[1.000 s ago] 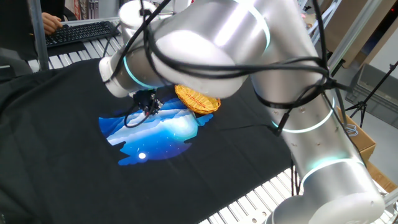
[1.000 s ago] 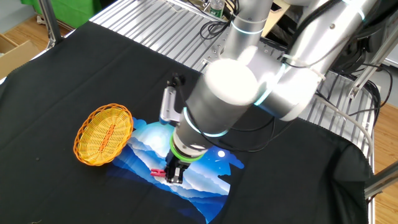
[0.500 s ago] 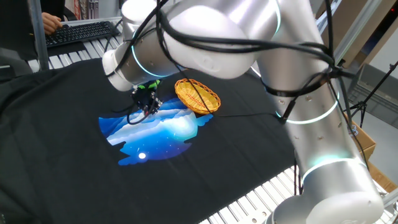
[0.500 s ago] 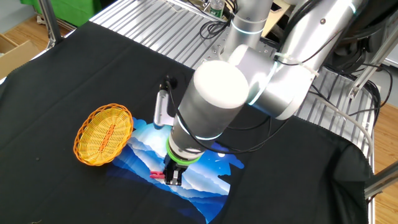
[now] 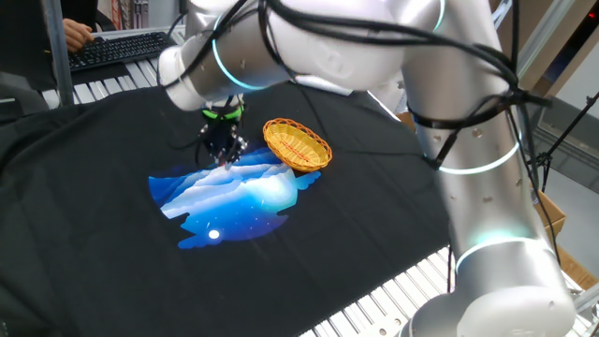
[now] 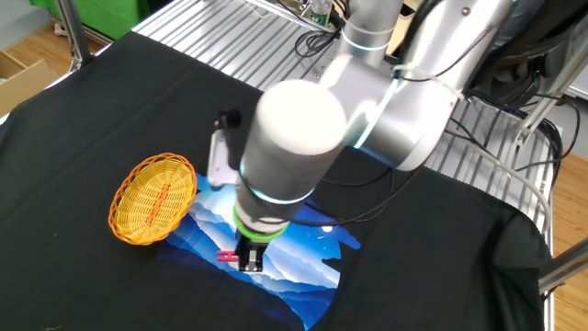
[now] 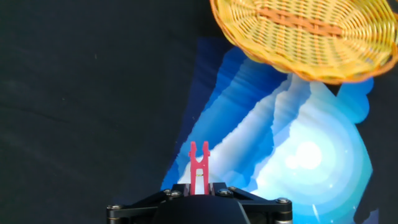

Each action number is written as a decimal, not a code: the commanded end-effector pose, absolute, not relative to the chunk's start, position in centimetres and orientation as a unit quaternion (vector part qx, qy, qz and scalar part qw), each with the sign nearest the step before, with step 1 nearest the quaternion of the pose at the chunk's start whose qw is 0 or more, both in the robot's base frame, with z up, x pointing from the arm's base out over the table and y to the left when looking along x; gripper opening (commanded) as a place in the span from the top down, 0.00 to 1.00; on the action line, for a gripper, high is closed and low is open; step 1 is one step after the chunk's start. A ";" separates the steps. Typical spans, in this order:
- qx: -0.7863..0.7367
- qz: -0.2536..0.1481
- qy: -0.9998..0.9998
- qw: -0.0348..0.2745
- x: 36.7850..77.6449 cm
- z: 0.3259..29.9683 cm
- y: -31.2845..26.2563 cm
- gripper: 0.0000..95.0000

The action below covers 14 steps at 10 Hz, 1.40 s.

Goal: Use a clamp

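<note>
The clamp [image 7: 199, 165] is a small red-pink clip. My black gripper [image 7: 199, 186] is shut on it, and its forked tip sticks out ahead of the fingers. In the other fixed view the clamp [image 6: 226, 256] shows at the gripper [image 6: 248, 261], low over the blue and white print [image 6: 294, 253] on the black cloth. In one fixed view the gripper [image 5: 223, 154] hangs over the print's upper edge, left of the woven yellow basket [image 5: 297, 144]; the clamp is too small to tell there.
The yellow basket [image 6: 152, 198] rests on the cloth with an orange strip inside, and fills the top of the hand view [image 7: 298, 37]. Black cloth [image 6: 110, 101] covers the table. A keyboard [image 5: 122, 47] lies at the back. The metal table edge [image 5: 384, 304] shows at front.
The arm has barely moved its gripper with the clamp over the print. The basket has not moved.
</note>
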State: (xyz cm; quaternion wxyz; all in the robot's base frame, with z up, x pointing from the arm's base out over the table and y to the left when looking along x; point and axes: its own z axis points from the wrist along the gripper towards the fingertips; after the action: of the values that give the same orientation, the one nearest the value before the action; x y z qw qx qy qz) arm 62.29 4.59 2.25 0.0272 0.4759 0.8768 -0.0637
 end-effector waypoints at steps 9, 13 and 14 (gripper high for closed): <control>0.398 -0.069 0.914 -0.026 62.6 6.1 4.1 1.00; 0.339 -0.046 0.938 -0.057 62.7 9.2 2.9 1.00; 0.320 -0.035 0.945 -0.064 62.7 10.3 2.4 1.00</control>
State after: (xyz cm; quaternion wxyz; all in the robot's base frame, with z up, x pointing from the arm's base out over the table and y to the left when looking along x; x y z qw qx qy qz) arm 62.79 2.72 9.50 -0.0584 0.3358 0.9392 -0.0422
